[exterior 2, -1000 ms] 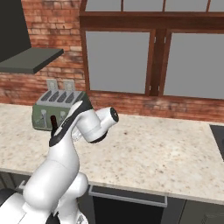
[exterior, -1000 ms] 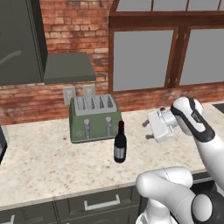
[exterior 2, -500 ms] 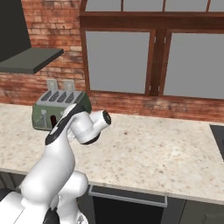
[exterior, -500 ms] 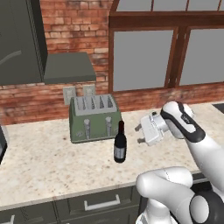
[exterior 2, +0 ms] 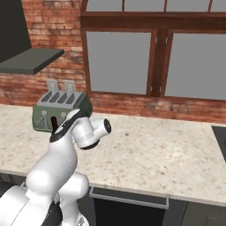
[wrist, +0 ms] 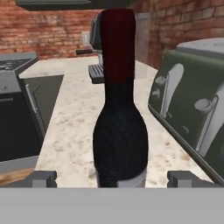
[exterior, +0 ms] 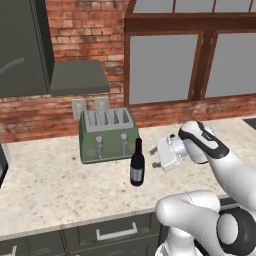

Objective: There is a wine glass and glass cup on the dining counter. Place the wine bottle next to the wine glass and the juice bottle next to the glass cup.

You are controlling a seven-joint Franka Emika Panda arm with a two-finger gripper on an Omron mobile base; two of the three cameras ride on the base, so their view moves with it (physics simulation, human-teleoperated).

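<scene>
the wine bottle [wrist: 120, 118] stands straight up on the tabletop [exterior: 50, 195], right in front of the jaws and in line with the gap between them, beside the toaster [exterior: 107, 135]. the jaws are wide apart and hold nothing, so they look ready to slide around it.

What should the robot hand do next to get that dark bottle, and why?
Probably slide forward a little more, then close. The wine bottle stands upright in front of the open gripper tips, but they sit well apart from it. The toaster is close beside, so go straight.
</scene>
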